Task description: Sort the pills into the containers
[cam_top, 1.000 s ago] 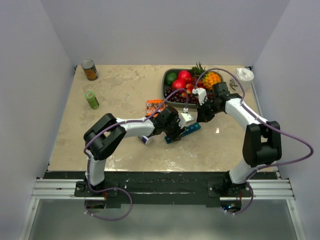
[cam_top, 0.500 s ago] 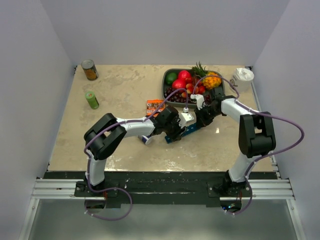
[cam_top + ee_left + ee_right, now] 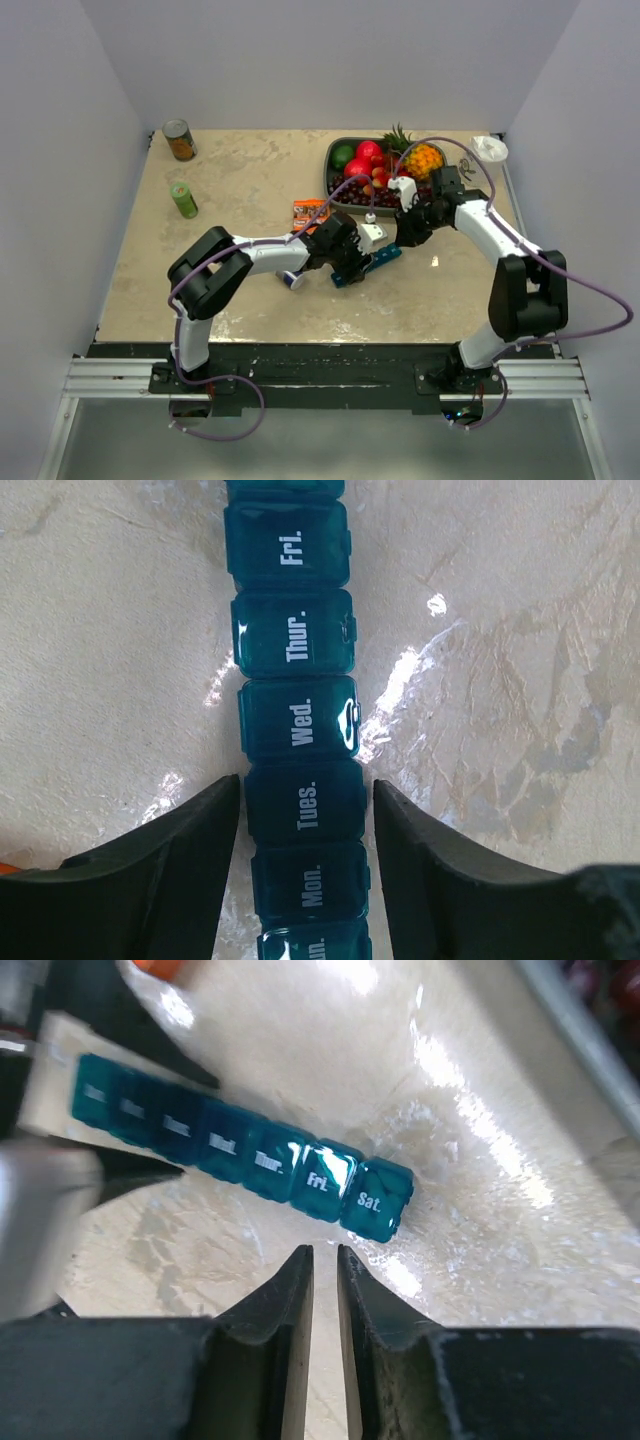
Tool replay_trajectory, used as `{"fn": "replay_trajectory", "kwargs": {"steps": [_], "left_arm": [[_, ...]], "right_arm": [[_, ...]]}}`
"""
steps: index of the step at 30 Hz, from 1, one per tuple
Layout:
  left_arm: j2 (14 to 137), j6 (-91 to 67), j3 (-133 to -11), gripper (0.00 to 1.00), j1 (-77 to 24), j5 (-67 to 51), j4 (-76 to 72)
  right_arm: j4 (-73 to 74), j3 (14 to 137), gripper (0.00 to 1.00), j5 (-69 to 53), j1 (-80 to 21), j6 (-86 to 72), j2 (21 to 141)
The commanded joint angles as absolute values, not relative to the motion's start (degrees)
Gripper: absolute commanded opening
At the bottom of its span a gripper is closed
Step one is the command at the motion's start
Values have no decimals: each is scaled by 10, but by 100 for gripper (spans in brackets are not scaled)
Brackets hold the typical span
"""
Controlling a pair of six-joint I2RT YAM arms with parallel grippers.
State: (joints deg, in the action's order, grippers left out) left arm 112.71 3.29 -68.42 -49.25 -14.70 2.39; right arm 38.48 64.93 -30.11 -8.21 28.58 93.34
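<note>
The containers (image 3: pixel 374 263) are one teal strip of lidded day compartments lying on the table, every lid that shows shut. In the left wrist view the containers (image 3: pixel 298 720) run up the middle, and my left gripper (image 3: pixel 306 783) straddles the Tues. and Mon. cells with a thin gap on each side. In the right wrist view the containers (image 3: pixel 250 1155) lie just beyond my right gripper (image 3: pixel 323 1250), whose jaws stand a narrow slit apart on nothing, short of the Fri. and Sat. cells. From above, the left gripper (image 3: pixel 350 268) and right gripper (image 3: pixel 405 238) flank the strip. The pills are out of view.
A grey tray (image 3: pixel 334 160) of fruit stands behind the right arm. An orange box (image 3: pixel 308 210) lies by the left wrist. A tin can (image 3: pixel 179 140) and a green bottle (image 3: pixel 183 199) stand at the far left. A white cup (image 3: pixel 489 150) sits at the back right.
The right arm swung in toward the strip's end, then drew back a little, and its jaws parted slightly. The left jaws eased off the strip. The strip stayed put.
</note>
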Motion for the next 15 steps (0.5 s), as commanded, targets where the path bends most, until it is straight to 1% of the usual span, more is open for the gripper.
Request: {"fn": "replay_trajectory", "kwargs": {"steps": [1,2,4,5,7,8,11,12,13,14,15], "left_arm": [[1114,4,-683,68,-488,-124,33],[1107,4,-683,76,-488,-123,33],[1092,-14,-682,81,-488,-120,30],[1086,-17,-683,85,-488,-120,32],[1067,-18,-687,86,-487,-120,39],[1059,-19,-688,87,-487,-122,41],[1005,-24,-680,89,-487,-111,47],[985,-25,-667,89,-487,-95,43],[938,-27,-660,89,-486,-86,40],[912,-31,-650,91,-480,-81,34],[884,-35,-627,93,-475,-74,19]], "right_arm": [[391,667,22,-330,-80,295,861],[391,664,26,-330,-79,296,853],[395,654,29,-330,-78,301,830],[395,651,33,-327,-77,301,822],[402,646,38,-327,-71,305,796],[404,645,45,-324,-69,305,787],[416,651,57,-322,-51,309,744],[417,658,68,-311,-43,311,729],[419,661,74,-302,-41,313,715],[415,664,83,-293,-39,310,681],[407,664,96,-274,-33,303,664]]}}
